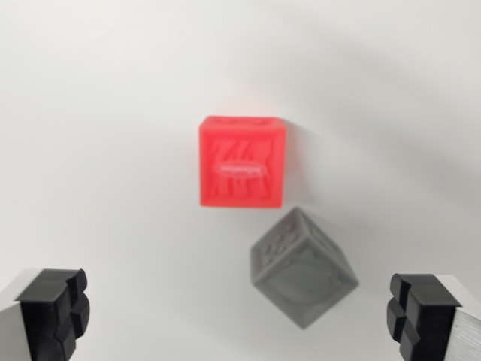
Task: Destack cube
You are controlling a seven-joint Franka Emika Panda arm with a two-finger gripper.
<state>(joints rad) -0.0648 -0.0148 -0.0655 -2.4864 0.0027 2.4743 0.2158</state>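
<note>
The gripper [239, 316] is spread wide with nothing between its black fingertips [54, 310], which sit at the bottom corners of the wrist view. Below it lies a plain white table [90, 113]. A red cube [242, 161] with embossed faces rests near the centre. A grey cube [303, 268], turned corner-on, sits just below it toward the wrist view's right, close but seemingly apart.

Two black ridged fingertips [52, 312] on silver tool [237, 316] fingers
</note>
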